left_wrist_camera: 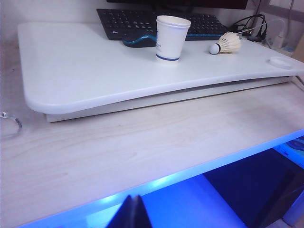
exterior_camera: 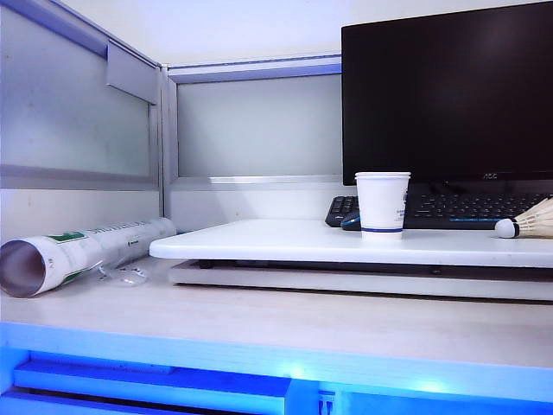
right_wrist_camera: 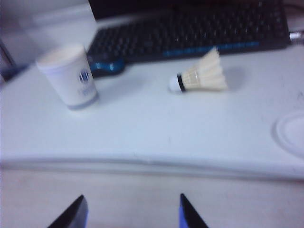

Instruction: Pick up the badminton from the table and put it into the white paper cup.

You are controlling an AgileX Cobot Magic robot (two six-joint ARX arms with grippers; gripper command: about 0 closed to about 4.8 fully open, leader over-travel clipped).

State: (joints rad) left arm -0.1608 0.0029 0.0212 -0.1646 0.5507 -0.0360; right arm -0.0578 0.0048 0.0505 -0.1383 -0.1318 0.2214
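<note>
The badminton (exterior_camera: 527,222) lies on its side near the right end of the white table (exterior_camera: 285,240), its cork head towards the white paper cup (exterior_camera: 382,202). The cup stands upright on the table, in front of the keyboard. The left wrist view shows cup (left_wrist_camera: 171,38) and badminton (left_wrist_camera: 227,44) far off; my left gripper (left_wrist_camera: 133,199) is shut, with nothing in it, low over the blue-lit front edge. In the right wrist view my right gripper (right_wrist_camera: 131,198) is open and empty over the wood-grain surface, short of the table, with the badminton (right_wrist_camera: 202,76) and cup (right_wrist_camera: 71,78) ahead. Neither gripper shows in the exterior view.
A black keyboard (exterior_camera: 449,207) and a blue mouse (left_wrist_camera: 137,40) lie behind the cup, under a dark monitor (exterior_camera: 445,91). A rolled paper tube (exterior_camera: 78,251) lies on the lower wood-grain surface at left. A round recess (left_wrist_camera: 281,62) marks the table's right corner; cables (left_wrist_camera: 251,26) lie behind it.
</note>
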